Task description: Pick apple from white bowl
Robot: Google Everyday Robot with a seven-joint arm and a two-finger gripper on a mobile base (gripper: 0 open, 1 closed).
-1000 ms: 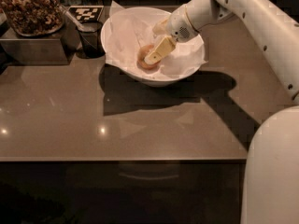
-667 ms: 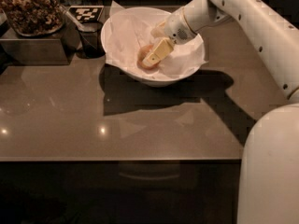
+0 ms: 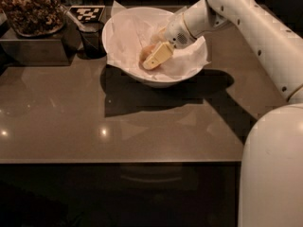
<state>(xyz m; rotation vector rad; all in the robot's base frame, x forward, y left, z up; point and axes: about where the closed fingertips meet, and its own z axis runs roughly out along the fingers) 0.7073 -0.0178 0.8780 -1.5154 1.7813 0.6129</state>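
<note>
The white bowl (image 3: 124,34) stands at the back of the counter, lined with crinkled white paper. The apple (image 3: 144,52) lies inside it near the middle, reddish-orange, and only its left part shows. My gripper (image 3: 151,56) reaches down into the bowl from the right, right at the apple and covering most of it. The white arm (image 3: 246,18) stretches from the right side of the view over the bowl's rim.
A small dark cup (image 3: 93,37) stands just left of the bowl. A dark tray of brown snacks (image 3: 31,13) sits at the back left on a box. A checkered marker card (image 3: 86,13) is behind the cup. The brown counter's front edge (image 3: 118,161) runs across the view.
My gripper has moved slightly down and to the left inside the bowl, closer onto the apple, which is now more covered. The bowl has not moved.
</note>
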